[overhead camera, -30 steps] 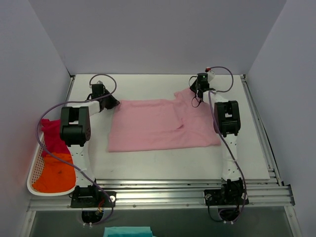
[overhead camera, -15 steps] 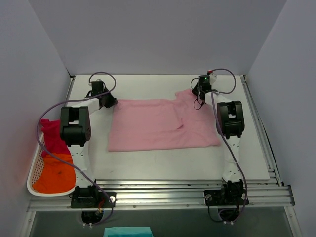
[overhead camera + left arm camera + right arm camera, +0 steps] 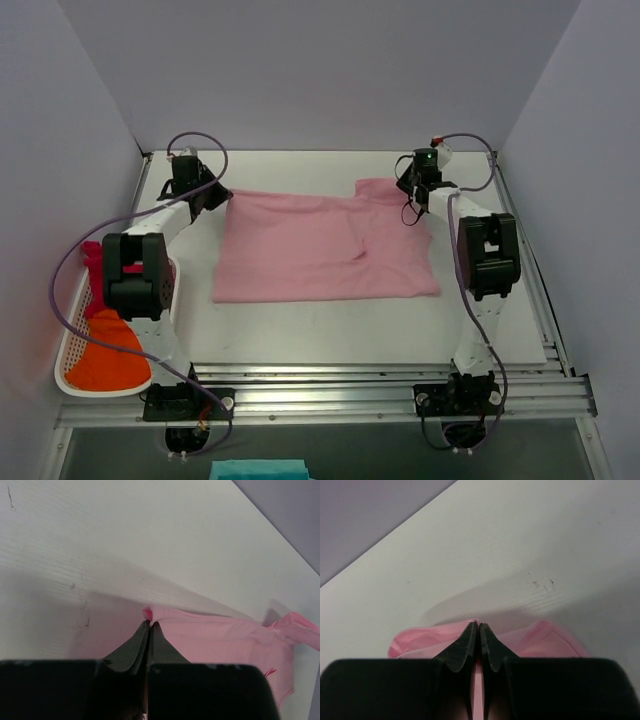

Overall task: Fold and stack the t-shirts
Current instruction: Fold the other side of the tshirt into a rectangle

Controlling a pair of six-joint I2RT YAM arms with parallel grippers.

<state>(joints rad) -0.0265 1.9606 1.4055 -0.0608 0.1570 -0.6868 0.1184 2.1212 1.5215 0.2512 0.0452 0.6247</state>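
The left claw (image 3: 149, 625) and right claw (image 3: 479, 626), each pinched on a far corner of the pink shirt (image 3: 320, 250), hold it farther back and tauter than before, ready for folding

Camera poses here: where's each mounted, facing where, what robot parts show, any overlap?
Top external: above and behind the robot, looking down at the table; left arm and right arm show whole.
Left wrist: on the left arm, looking along the left gripper, shut on the pink t-shirt.
Right wrist: same along the right gripper, shut on it too.
Shared: all three see the pink t-shirt on the white table.
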